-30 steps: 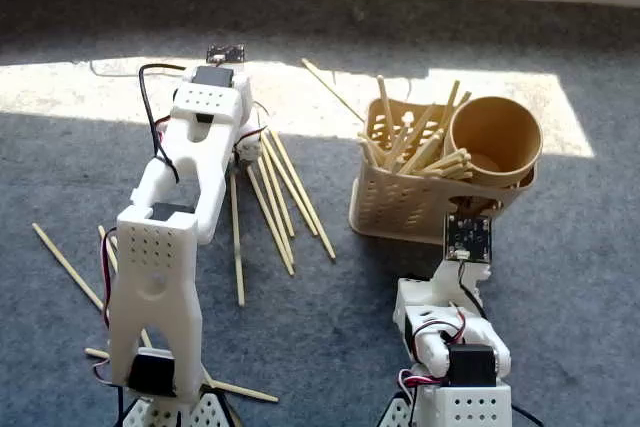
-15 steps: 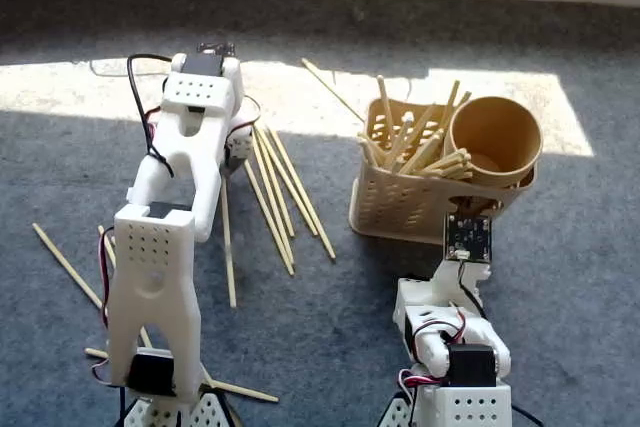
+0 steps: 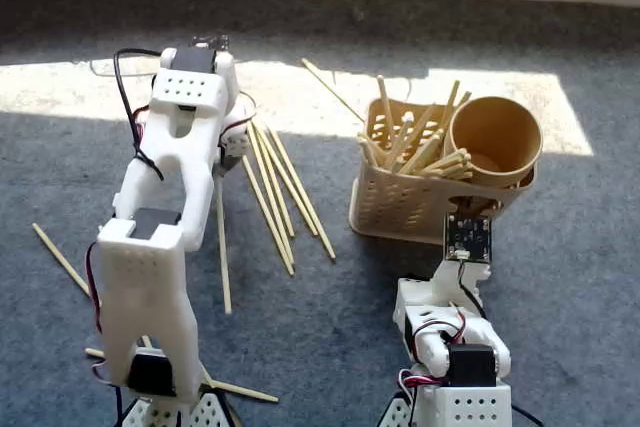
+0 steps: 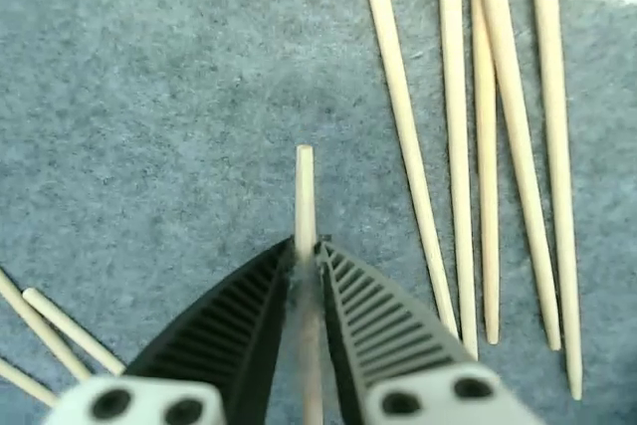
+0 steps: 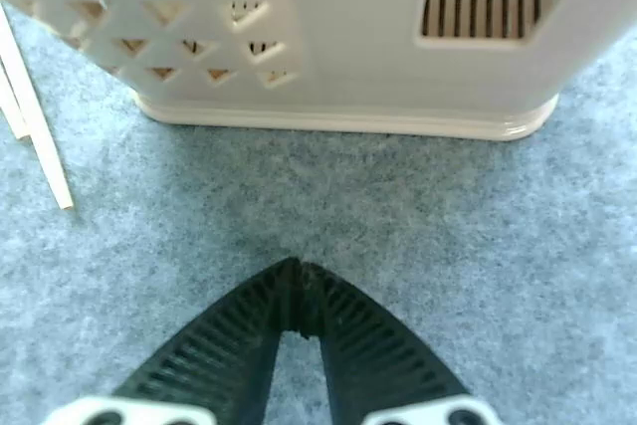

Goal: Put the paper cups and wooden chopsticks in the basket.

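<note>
My left gripper (image 4: 307, 246) is shut on a wooden chopstick (image 4: 305, 186), whose end sticks out past the fingertips just above the carpet. In the high view the held chopstick (image 3: 222, 247) sticks out to the front from under the left arm's wrist, beside a fan of several loose chopsticks (image 3: 277, 187). The cream basket (image 3: 400, 209) at right holds several chopsticks and a brown paper cup (image 3: 495, 137). My right gripper (image 5: 299, 286) is shut with nothing in it, low over the carpet, a short way in front of the basket wall (image 5: 348, 47).
More chopsticks lie on the grey carpet: one behind the basket (image 3: 333, 90), some at the far left (image 3: 62, 259), one near the left arm's base (image 3: 243, 391). A chopstick end (image 5: 42, 151) lies near the basket corner.
The left arm has risen a little, lifting the held chopstick beside the loose fan. The right arm has not moved.
</note>
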Controlling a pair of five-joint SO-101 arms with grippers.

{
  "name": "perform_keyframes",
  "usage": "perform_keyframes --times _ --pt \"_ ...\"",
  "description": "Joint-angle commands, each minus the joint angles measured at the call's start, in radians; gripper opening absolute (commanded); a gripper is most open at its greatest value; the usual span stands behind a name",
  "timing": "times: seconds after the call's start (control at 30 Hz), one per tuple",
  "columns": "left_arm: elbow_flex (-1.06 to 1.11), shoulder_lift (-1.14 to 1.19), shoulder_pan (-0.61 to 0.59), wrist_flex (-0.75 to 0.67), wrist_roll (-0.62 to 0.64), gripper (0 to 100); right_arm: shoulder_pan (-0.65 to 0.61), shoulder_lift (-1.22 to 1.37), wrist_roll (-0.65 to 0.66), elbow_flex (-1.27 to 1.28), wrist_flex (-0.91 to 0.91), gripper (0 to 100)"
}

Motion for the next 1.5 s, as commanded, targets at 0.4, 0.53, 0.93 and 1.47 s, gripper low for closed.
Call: perform_keyframes --times 0.4,0.53,0.93,1.47 --pt "0.521 -0.645 0.064 -0.35 0.002 0 -0.007 -0.002 0.009 0.102 0.007 0.8" --pt "0.519 -0.78 0.128 -0.348 0.002 0 -0.007 -0.002 0.009 0.102 0.007 0.8" --pt "0.495 -1.053 0.341 -0.652 0.003 0 -0.007 -0.002 0.009 0.102 0.007 0.8" --pt "0.47 -1.15 0.406 -1.049 0.04 0 -0.007 -0.002 0.009 0.102 0.007 0.8"
